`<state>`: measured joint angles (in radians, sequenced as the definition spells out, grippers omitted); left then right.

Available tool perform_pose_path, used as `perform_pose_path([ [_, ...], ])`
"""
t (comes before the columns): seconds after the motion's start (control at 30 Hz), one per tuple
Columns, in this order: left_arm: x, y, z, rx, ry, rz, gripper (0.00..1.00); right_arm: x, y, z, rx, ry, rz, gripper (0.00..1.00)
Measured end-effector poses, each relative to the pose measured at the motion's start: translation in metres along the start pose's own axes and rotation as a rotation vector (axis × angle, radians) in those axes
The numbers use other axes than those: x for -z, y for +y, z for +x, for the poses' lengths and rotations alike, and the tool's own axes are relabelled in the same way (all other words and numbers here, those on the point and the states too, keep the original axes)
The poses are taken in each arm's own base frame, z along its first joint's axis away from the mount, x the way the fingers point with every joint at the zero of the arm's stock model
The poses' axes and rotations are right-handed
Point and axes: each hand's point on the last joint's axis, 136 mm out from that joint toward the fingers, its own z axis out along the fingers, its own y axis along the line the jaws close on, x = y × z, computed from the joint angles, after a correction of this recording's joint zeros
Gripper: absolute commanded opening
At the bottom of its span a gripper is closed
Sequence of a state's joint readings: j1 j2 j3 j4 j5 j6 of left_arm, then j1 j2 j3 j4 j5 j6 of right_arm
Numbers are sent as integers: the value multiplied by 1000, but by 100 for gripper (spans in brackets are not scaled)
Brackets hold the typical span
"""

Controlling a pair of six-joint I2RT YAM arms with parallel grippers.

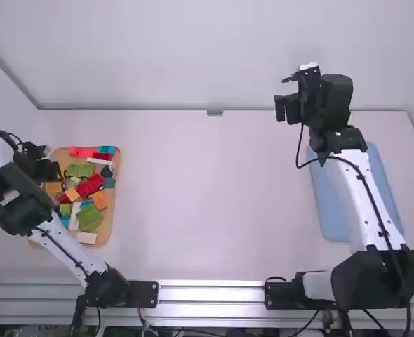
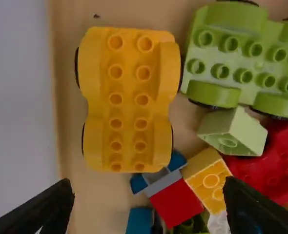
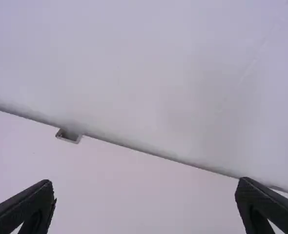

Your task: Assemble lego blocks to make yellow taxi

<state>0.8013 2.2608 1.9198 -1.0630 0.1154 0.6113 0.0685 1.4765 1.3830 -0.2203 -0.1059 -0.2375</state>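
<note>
Left tool (image 2: 149, 192) hangs above the wooden tray (image 1: 110, 214) with its fingers spread and nothing pinched between them. Just ahead of them lies the yellow wheeled base (image 2: 127, 100), studs up, close to the tray's edge and beside the green wheeled base (image 2: 232, 63). I read this as the first step: choosing the taxi's chassis and lining up to pick it up. My next move should centre the fingers over the yellow one, match their angle to its long sides, then lower and close without catching the neighbouring blocks; the green base sits close enough to get nudged. Afterwards I'd want it out on the open table (image 1: 214, 210), where I can press parts on. Over on the right, the second tool (image 3: 145, 183) is parted too, holding nothing, up near the table's far edge, beyond the blue mat (image 1: 330, 210).
</note>
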Motion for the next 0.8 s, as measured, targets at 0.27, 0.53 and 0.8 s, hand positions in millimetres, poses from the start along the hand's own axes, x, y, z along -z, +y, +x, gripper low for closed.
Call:
perform_pose_path([
  [0.27,-19,8,-5,3,-3,-40,80,0,0,0,-1,0,0,99],
  [0.53,-47,6,7,4,11,-42,77,0,0,-2,-3,-8,2,99],
  [0.8,-53,12,8,15,12,-74,48,0,0,-2,-2,-7,2,98],
])
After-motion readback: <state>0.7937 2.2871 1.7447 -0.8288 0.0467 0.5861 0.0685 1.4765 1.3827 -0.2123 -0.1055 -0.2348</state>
